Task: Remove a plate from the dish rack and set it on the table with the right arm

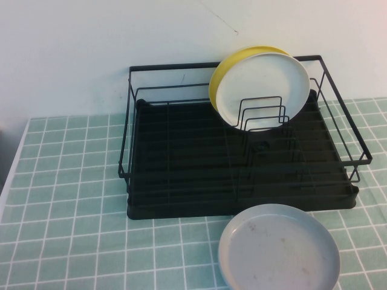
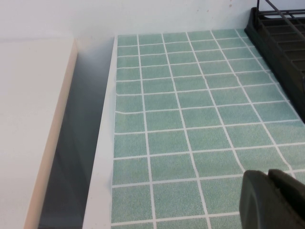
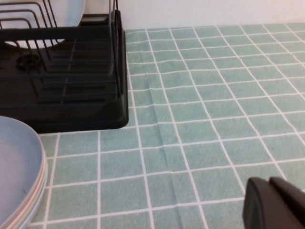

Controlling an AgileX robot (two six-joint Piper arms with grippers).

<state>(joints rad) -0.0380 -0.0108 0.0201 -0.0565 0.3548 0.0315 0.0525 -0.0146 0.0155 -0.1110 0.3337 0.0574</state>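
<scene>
The glossy white plate stands on edge in the upright dividers at the back right of the black wire dish rack, leaning on a yellow plate behind it. The green tiled table surrounds the rack. Neither gripper shows in the high view. In the right wrist view my right gripper is shut and empty, well above the tiles to the right of the rack; a sliver of the white plate shows. In the left wrist view my left gripper is shut and empty over the tiles, left of the rack.
A dull grey plate lies flat on the table just in front of the rack's right half; it also shows in the right wrist view. The table's left edge drops beside a white surface. A white wall stands behind the rack.
</scene>
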